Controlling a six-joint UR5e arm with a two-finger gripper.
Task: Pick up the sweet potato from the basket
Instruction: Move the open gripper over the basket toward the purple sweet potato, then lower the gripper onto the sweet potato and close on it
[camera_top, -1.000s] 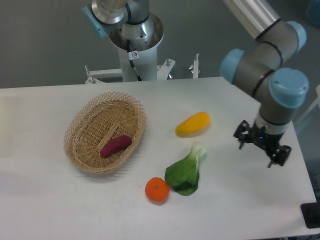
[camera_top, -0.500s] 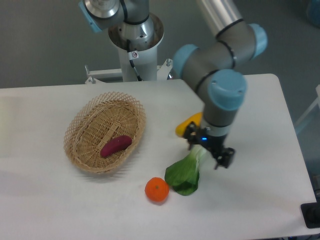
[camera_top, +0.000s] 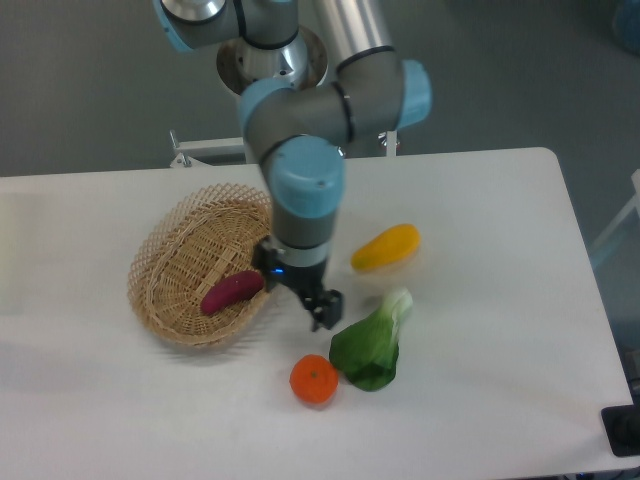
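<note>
The sweet potato, magenta and tapered, lies inside the tan woven basket on its right half. My gripper hangs over the basket's right rim, just right of the sweet potato and apart from it. Its fingers point down and look spread with nothing between them. The arm's wrist hides part of the basket's right rim.
A yellow oblong fruit lies right of the arm. A green leafy vegetable and an orange sit in front, close below the gripper. The robot base stands behind the basket.
The arm has swept left across the table, from beyond the yellow fruit to the basket's right rim. The objects have not moved.
</note>
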